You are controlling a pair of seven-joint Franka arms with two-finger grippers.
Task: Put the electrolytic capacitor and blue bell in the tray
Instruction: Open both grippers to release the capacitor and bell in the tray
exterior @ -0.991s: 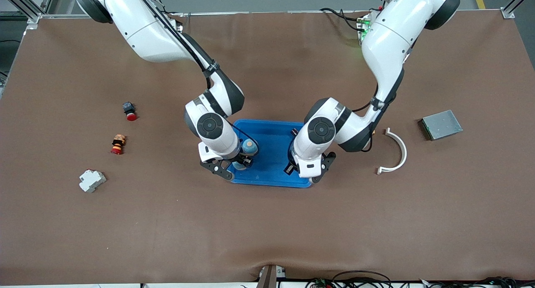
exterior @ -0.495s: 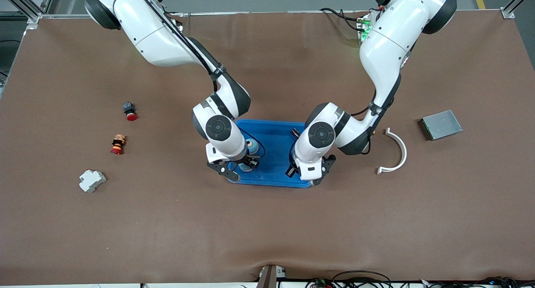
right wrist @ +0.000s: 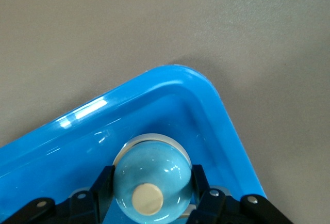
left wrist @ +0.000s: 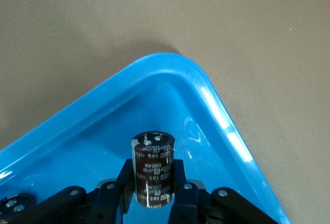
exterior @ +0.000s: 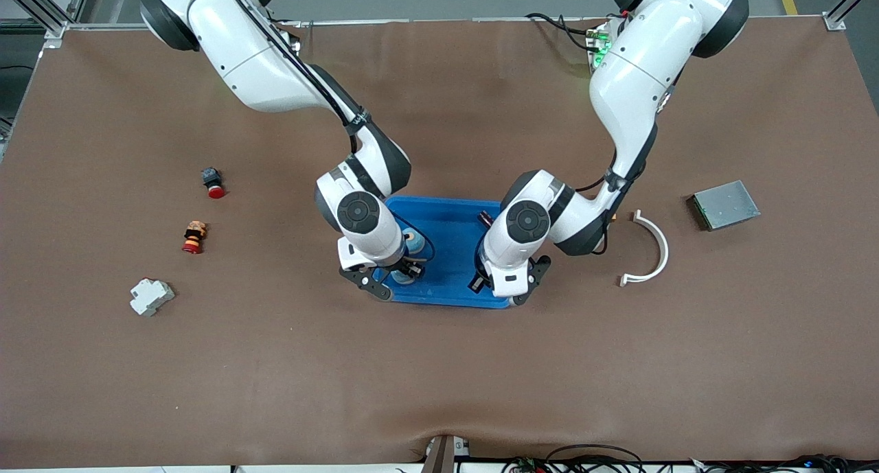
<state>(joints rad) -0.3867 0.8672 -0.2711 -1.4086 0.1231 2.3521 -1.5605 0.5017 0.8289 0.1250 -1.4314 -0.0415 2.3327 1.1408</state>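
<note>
The bright-blue tray [exterior: 446, 234] lies mid-table. My right gripper [exterior: 410, 266] hangs low over the tray's end toward the right arm, shut on the blue bell [exterior: 413, 241]. In the right wrist view the bell [right wrist: 152, 182] is a glossy light-blue dome with a cream button, clamped between both fingers [right wrist: 103, 182] near a tray corner [right wrist: 178, 75]. My left gripper [exterior: 478, 279] is over the tray's other end. In the left wrist view it [left wrist: 153, 185] is shut on the dark brown electrolytic capacitor [left wrist: 153, 170], held just inside a tray corner [left wrist: 170, 61].
Toward the right arm's end lie a red-capped button [exterior: 213, 182], a red-and-orange stacked part [exterior: 193, 237] and a white block [exterior: 152, 296]. Toward the left arm's end lie a white curved piece [exterior: 649, 248] and a grey metal box [exterior: 726, 204].
The right gripper carried the bell a little farther in over the tray, then held still. The left gripper shifted only slightly with the capacitor.
</note>
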